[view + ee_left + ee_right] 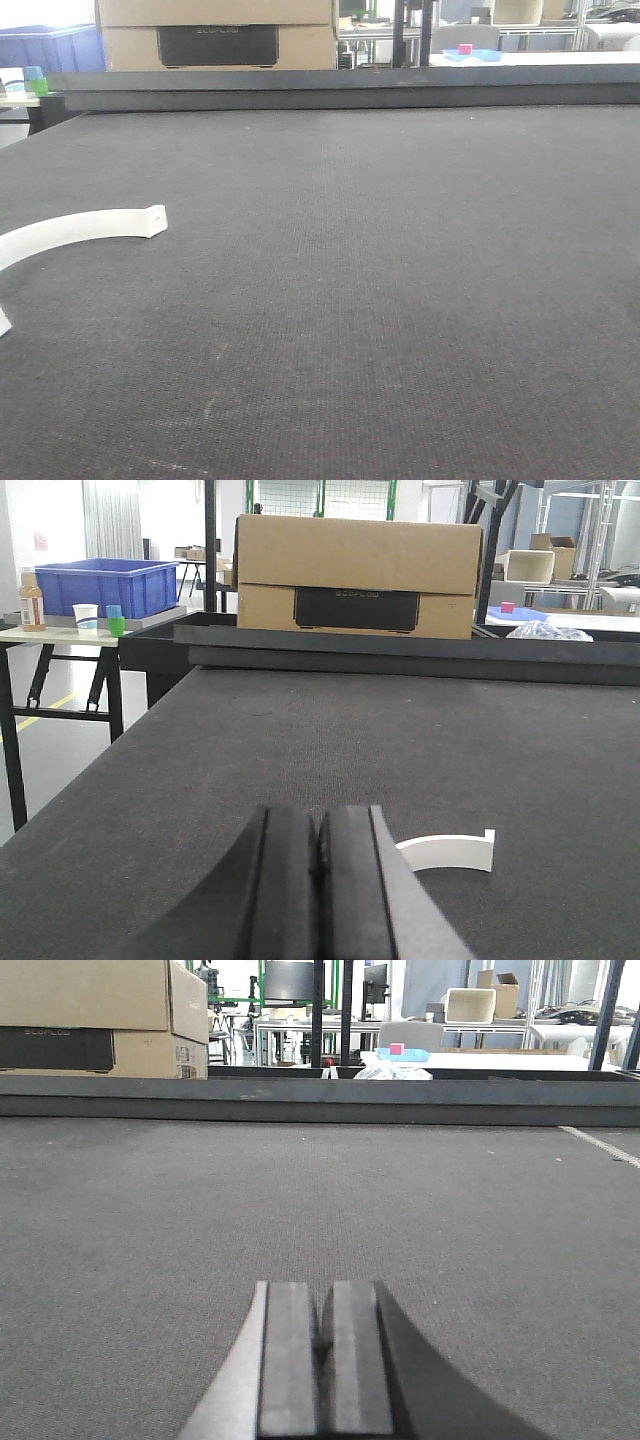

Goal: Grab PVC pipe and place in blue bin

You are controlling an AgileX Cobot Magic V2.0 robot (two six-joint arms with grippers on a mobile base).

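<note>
Up close, the left fingers [295,890] are clamped together on nothing, and the right fingers [290,1360] are the same deal. PVC pipe [447,853], a curved white piece, lies flat on the dark surface [400,750] just ahead and right of the left fingers, not touching. The blue bin [95,585] sits on a side table [50,635] off the surface's left edge, well apart from the pipe.

A dark tabletop [400,300] spans the scene. Beyond its far edge stands a cardboard box [355,555]. Far left, a side table [60,634] carries a bottle [32,602], white cup [86,615] and green cup [117,626]. Far right, a pink cube [465,49] sits on a blue tray [485,56].
</note>
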